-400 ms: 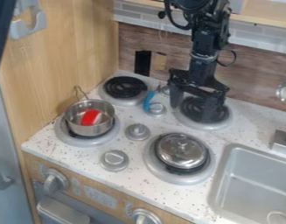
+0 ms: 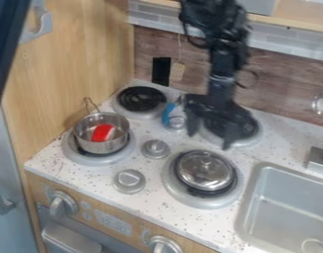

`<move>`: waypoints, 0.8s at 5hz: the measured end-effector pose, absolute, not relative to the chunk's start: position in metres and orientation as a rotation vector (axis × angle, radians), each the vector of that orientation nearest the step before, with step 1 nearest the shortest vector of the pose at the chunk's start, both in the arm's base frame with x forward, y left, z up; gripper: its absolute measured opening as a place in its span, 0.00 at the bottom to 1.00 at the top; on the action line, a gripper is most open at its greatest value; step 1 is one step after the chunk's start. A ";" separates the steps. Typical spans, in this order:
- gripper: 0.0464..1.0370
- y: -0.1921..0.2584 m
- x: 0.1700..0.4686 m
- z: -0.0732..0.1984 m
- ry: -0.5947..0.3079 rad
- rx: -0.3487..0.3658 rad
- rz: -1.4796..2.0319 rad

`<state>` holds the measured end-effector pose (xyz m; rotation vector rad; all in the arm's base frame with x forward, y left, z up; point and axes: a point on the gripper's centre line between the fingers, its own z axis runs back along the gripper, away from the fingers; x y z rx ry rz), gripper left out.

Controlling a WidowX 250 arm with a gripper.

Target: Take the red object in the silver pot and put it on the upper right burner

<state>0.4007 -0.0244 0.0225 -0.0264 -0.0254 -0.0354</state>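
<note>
The red object [image 2: 102, 132] lies in the silver pot [image 2: 101, 144], its long axis slanting from lower left to upper right, its pale side to the right. The pot is round, smooth, shiny metal; the countertop [image 2: 160, 172] is white and speckled. My end effector [image 2: 210, 140], fingers apart, has shifted leftward and toward the front; pot and object haven't moved.

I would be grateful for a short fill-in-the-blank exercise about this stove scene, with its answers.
The silver pot stands on the ____ burner.
The object inside it is mainly ____ in colour.
The metal lid sits at the ____ burner.
The gripper hangs near the ____ burner.

Missing words: lower left; red; lower right; upper right.
</note>
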 end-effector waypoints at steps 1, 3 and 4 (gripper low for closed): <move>0.96 0.038 0.399 0.025 -0.016 -0.035 0.118; 0.96 0.084 0.402 0.027 -0.011 0.032 0.188; 0.96 0.106 0.399 0.027 -0.016 0.065 0.225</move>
